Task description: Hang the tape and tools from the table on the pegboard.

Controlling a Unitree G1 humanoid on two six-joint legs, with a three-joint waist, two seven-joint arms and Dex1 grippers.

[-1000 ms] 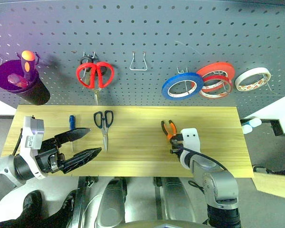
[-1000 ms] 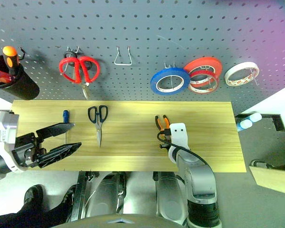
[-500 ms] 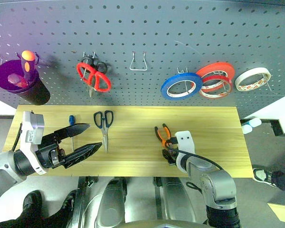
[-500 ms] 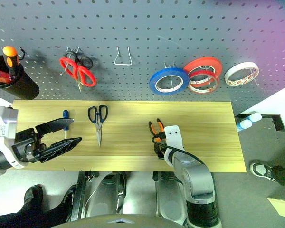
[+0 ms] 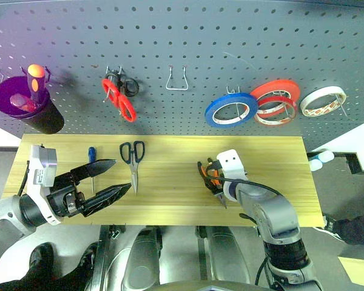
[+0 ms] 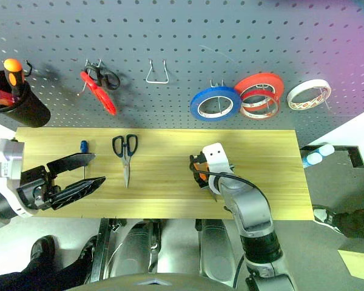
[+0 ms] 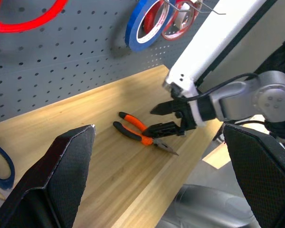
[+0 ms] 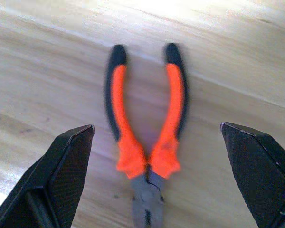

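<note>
Behind the table (image 5: 170, 206) stood the dark grey pegboard (image 5: 182, 60), and on its hooks at the right hung the blue tape (image 5: 232, 110), with red-orange rolls (image 5: 275, 101) just beside it and a white roll (image 5: 323, 100) farther right; red-handled scissors (image 5: 120, 99) hung tilted at the left, an empty wire hook (image 5: 177, 79) sat in the middle, and a dark cup (image 5: 27, 106) holding an orange-handled screwdriver (image 5: 35, 77) was mounted at the far left. On the light wood lay the blue-handled screwdriver (image 5: 91, 155) at the left, the black-handled scissors (image 5: 132, 159) just to its right with blades pointing toward the near edge, and the pliers (image 8: 145, 142) right of centre, handles spread toward the pegboard and nose toward the near edge; the right gripper (image 5: 211, 179) was directly above the pliers with its fingers (image 8: 263, 173) spread wide on either side of the handles, gripping nothing; the left gripper (image 5: 109, 179) hovered over the near left part of the table, close to the screwdriver, its fingers likewise parted and empty, pointing toward the right.
</note>
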